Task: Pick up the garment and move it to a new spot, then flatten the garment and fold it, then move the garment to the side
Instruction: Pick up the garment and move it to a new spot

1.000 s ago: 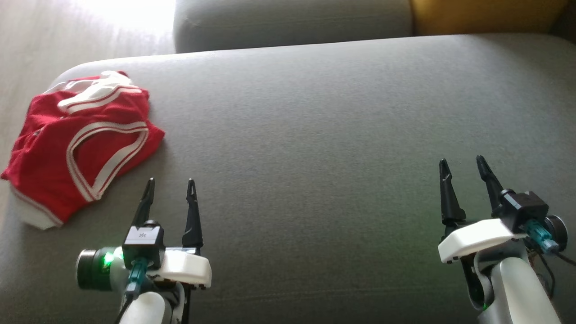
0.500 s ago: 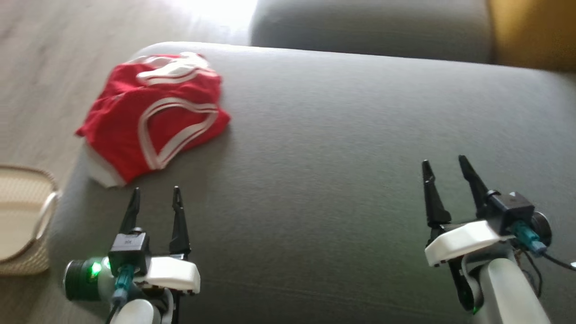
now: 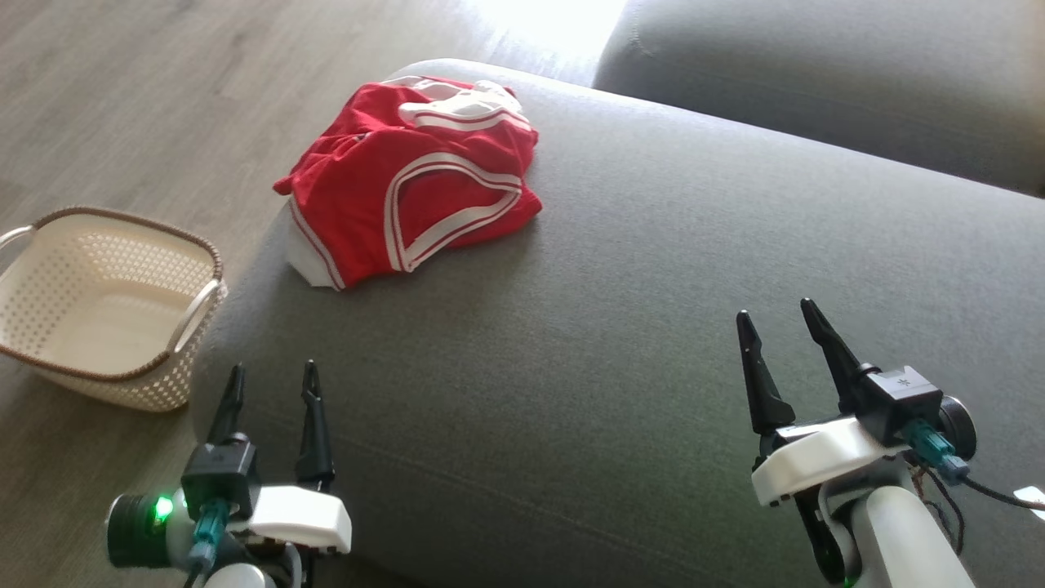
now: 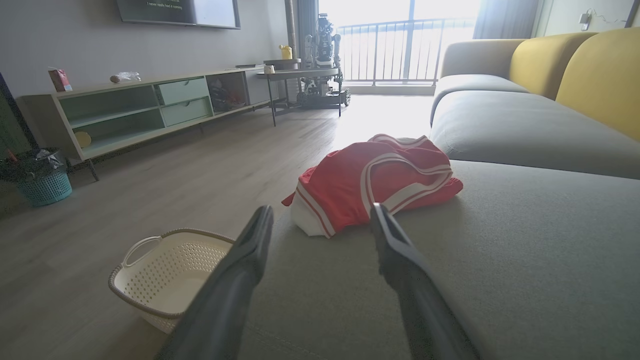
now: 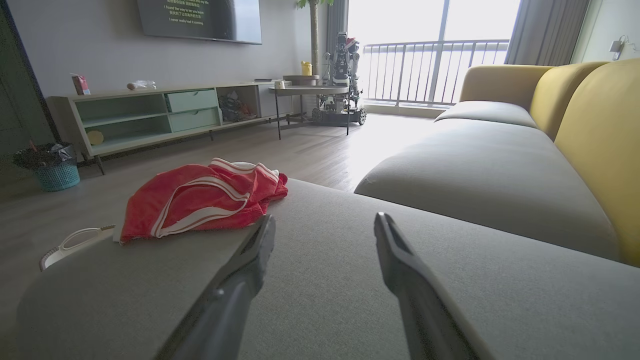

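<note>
- red garment (image 3: pixel 412 184) bunched, upper centre, on grey sofa (image 3: pixel 653 327)
- left gripper (image 3: pixel 273 366) lower left, jaws apart, empty
- right gripper (image 3: pixel 774 309) lower right, jaws apart, empty

The head view looks down from behind the left pincer (image 3: pixel 273 367) and right pincer (image 3: pixel 774 309), wrist views skim low along their fingers (image 4: pixel 392 250), all sharing the garment (image 3: pixel 367 188).

Matt cloth garment (image 3: pixel 416 184), perforated plastic basket (image 3: pixel 49 359)
</note>
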Robot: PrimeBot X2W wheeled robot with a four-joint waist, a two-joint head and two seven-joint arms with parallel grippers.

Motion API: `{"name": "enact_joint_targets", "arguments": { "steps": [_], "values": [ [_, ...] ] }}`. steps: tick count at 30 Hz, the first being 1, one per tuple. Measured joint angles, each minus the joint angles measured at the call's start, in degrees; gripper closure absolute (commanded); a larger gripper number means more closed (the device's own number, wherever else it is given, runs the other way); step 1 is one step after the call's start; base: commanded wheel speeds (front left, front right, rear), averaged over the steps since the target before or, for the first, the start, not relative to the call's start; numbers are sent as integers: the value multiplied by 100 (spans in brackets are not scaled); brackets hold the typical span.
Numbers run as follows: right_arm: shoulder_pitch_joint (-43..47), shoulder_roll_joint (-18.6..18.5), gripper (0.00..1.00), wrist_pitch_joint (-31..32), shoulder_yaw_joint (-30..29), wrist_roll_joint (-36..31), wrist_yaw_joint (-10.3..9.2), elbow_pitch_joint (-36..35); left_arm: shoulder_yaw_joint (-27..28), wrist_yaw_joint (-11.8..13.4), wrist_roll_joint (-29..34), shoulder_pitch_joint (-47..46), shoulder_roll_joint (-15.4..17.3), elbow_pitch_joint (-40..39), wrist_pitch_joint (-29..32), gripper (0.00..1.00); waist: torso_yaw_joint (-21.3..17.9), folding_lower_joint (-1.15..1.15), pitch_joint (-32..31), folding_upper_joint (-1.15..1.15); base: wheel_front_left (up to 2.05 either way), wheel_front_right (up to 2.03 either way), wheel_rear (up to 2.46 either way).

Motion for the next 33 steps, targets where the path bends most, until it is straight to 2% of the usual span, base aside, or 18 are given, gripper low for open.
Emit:
{"name": "enact_joint_targets", "arguments": {
  "steps": [6, 8, 9, 24, 28, 33],
  "values": [
    [2, 0, 0, 0, 57, 52, 0, 1, 24, -43, 0, -1, -25, 0, 0, 0, 123, 0, -35, 0, 0, 0, 0],
    [3, 0, 0, 0, 86, 58, 0, 2, 31, -268, -43, 0, -8, -25, 0, 0, 106, 0, -41, 0, 0, 0, 0],
    [3, 0, 0, 0, 102, 59, 0, 2, 43, -293, -42, 0, -13, -40, 0, 0, 91, 0, -44, 0, 0, 0, 0],
    [-12, -1, 0, 0, 216, -47, 0, -274, 494, -311, -66, -9, -29, -165, -1, 0, -283, 0, 193, 0, 0, 0, 0],
    [-107, -3, 0, 2, 197, -303, 0, -459, 563, -491, -102, -193, 27, -3, -8, 0, -446, 0, 479, 0, 0, 0, 0],
    [-590, -24, 0, 193, 115, -589, 0, -1118, 697, -935, -319, -1457, 277, 463, 1, 0, -722, 0, 1097, 0, 0, 0, 0]
  ]
}}
